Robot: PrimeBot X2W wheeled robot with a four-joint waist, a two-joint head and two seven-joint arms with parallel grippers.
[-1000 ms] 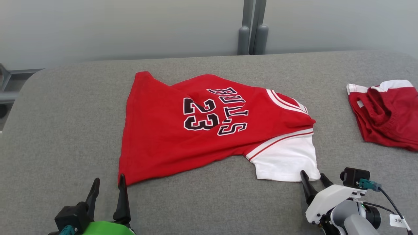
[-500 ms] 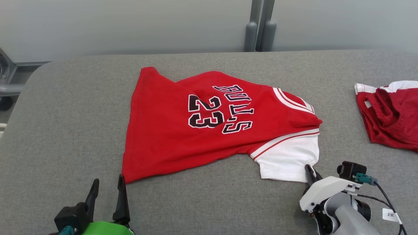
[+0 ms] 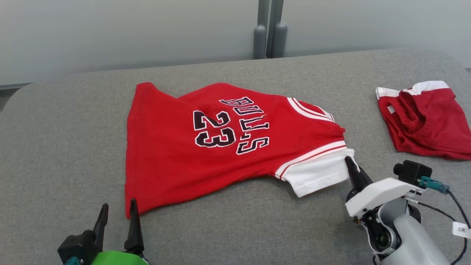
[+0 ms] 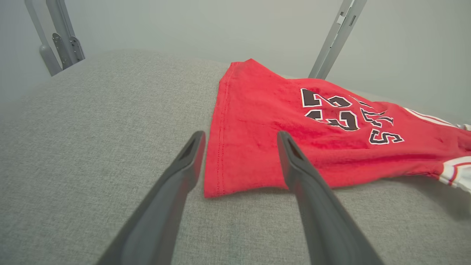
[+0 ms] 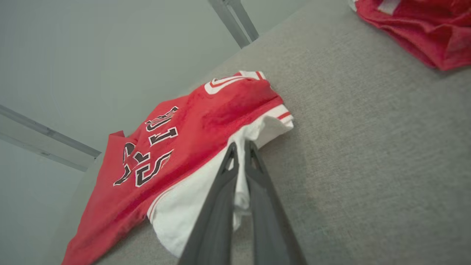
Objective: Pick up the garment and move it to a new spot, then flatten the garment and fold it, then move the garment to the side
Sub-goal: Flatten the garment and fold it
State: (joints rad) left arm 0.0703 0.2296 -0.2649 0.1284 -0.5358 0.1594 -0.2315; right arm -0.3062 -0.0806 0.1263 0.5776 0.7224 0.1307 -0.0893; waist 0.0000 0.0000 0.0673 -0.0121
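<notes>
Garment (image 3: 206,147) — white sleeve pinched in right jaws; left jaws spread at its hem corner.

Grey fabric-covered surface (image 3: 66,121) with rounded far corners, red jersey (image 3: 220,147) lettered BULLS 23 spread flat near the middle, neck and white sleeve turned toward the right, crumpled red shorts (image 3: 427,121) with white trim laid well apart near the right edge

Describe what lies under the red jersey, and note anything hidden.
The jersey lies on a grey fabric surface, seen all around it. Its white sleeve is pinched in the right gripper. Whatever sits beneath the cloth itself is covered.
</notes>
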